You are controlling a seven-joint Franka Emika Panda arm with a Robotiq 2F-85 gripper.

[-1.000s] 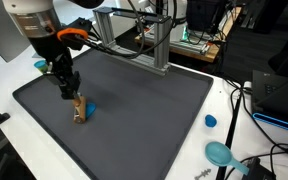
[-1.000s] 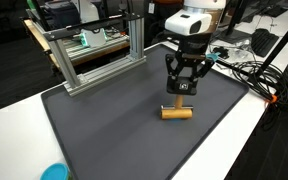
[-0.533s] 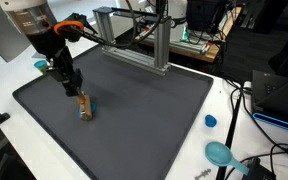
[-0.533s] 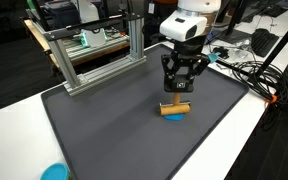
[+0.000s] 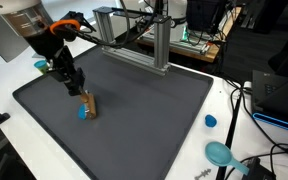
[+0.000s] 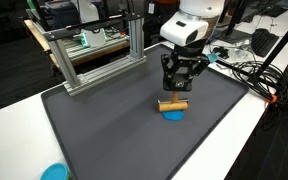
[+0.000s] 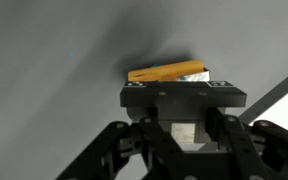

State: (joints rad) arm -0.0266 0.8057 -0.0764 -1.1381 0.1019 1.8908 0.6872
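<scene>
Counter (image 6: 19,110): white, under the mat.
Mat (image 5: 154,100): dark, covers most of the counter.
Frame (image 6: 89,55): aluminium, at the mat's far edge.
End effector (image 6: 180,86): clenched, grasping the dowel by its handle.
Dowel (image 6: 173,104): wooden, flat on the mat, well apart from the frame.
Disc (image 6: 174,114): blue, touching the dowel, beside it on the mat.

Pincer (image 7: 180,118) body hides part of the wooden cylinder (image 7: 167,72)
</scene>
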